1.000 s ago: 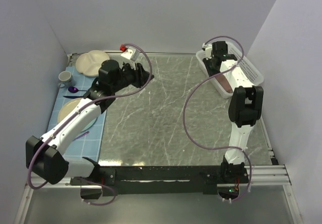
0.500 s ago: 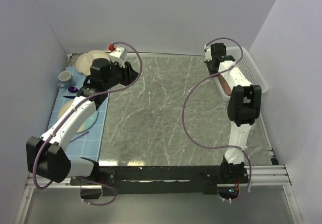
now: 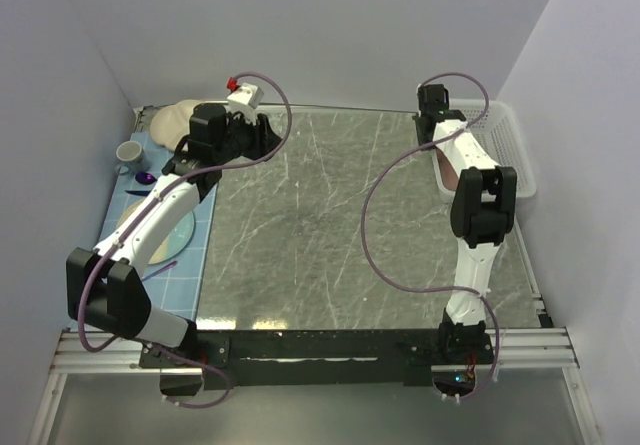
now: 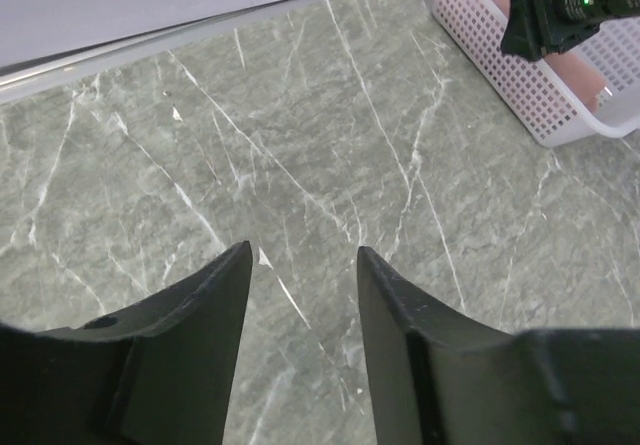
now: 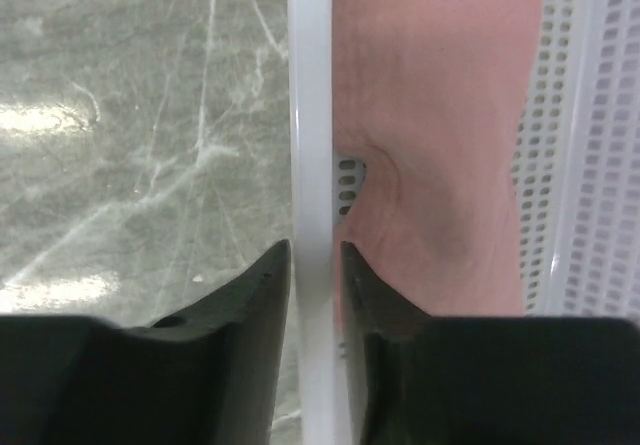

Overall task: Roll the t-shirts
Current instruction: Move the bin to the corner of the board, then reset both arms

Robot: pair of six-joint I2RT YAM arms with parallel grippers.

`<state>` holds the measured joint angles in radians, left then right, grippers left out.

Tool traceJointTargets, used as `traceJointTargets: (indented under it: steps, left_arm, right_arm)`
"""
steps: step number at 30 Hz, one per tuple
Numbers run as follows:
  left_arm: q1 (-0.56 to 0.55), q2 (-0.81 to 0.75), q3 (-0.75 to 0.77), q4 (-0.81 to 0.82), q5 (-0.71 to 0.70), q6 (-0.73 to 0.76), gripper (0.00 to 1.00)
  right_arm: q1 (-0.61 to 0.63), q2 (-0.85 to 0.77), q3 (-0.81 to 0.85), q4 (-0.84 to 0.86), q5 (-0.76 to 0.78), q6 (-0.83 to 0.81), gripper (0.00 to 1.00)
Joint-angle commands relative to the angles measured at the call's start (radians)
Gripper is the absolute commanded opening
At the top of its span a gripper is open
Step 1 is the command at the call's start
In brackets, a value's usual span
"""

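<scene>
The pink t-shirt [image 5: 430, 115] is lying in the white basket [image 5: 310, 65], whose rim the right gripper [image 5: 315, 250] is straddling, gripping it or not I cannot tell, and the left gripper [image 4: 305, 255] is hovering open.

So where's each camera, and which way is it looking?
Top camera: high behind the robot, looking down on the table; left arm and right arm show.
Left wrist: faces across the table toward the basket; the left fingers show.
Right wrist: looking down at the basket's rim and pink t-shirt; the right fingers sit either side of the rim.
Shared: all see the basket.
</scene>
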<state>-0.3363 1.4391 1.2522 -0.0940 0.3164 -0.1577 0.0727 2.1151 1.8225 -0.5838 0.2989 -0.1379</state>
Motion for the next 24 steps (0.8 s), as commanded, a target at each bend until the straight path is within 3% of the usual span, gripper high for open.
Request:
traceJointTargets:
  steps: [1,2,9,10,12,14,24]
  left_arm:
    - [0.002,0.009,0.07,-0.025,0.003,0.066,0.57]
    - [0.002,0.01,0.081,-0.035,0.006,0.076,0.6]
    - [0.002,0.024,0.119,-0.105,0.013,0.196,0.74]
    - [0.002,0.024,0.116,-0.105,0.0,0.204,0.88]
    - [0.005,0.023,0.113,-0.118,-0.019,0.217,0.99]
    - [0.005,0.021,0.107,-0.136,-0.011,0.242,0.97]
    - [0.013,0.009,0.047,-0.187,-0.115,0.303,0.97]
  right_arm:
    - [0.032,-0.052,0.011,0.039,-0.015,-0.006,0.5]
    - [0.05,-0.1,0.005,0.065,-0.003,0.0,0.57]
    - [0.169,-0.266,0.028,0.075,0.036,0.032,0.69]
    - [0.185,-0.288,0.02,0.076,0.029,0.035,0.71]
    - [0.231,-0.346,-0.009,0.076,0.025,0.056,0.85]
    - [0.262,-0.398,-0.032,0.065,0.035,0.075,1.0]
    - [0.335,-0.613,-0.256,0.075,0.016,0.198,1.0]
